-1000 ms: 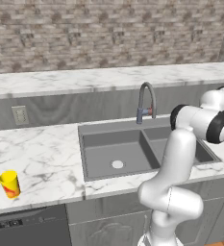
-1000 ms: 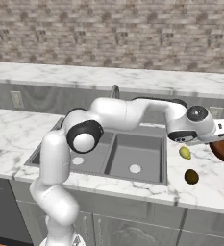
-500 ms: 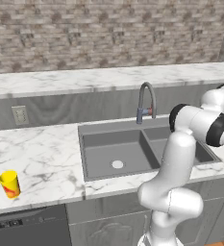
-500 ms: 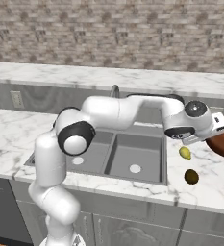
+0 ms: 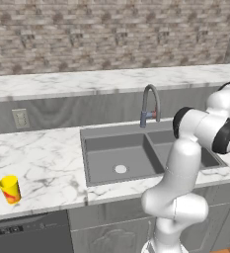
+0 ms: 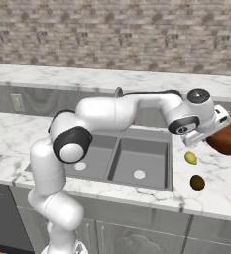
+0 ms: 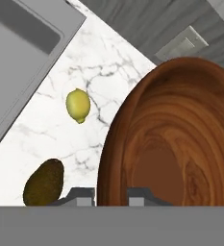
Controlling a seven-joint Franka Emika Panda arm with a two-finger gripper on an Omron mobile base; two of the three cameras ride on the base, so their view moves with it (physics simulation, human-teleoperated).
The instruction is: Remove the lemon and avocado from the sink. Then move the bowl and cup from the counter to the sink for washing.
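Swinging further right since earlier, the gripper (image 7: 111,196) is pinching the bowl (image 7: 173,139) rim narrowly; that thin grip risks slipping.

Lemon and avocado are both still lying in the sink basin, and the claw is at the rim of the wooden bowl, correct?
Not quite. The lemon and avocado are already out, lying on the counter right of the sink, as the right base view shows. The rest holds: in the hand view the claw straddles the rim of the bowl.
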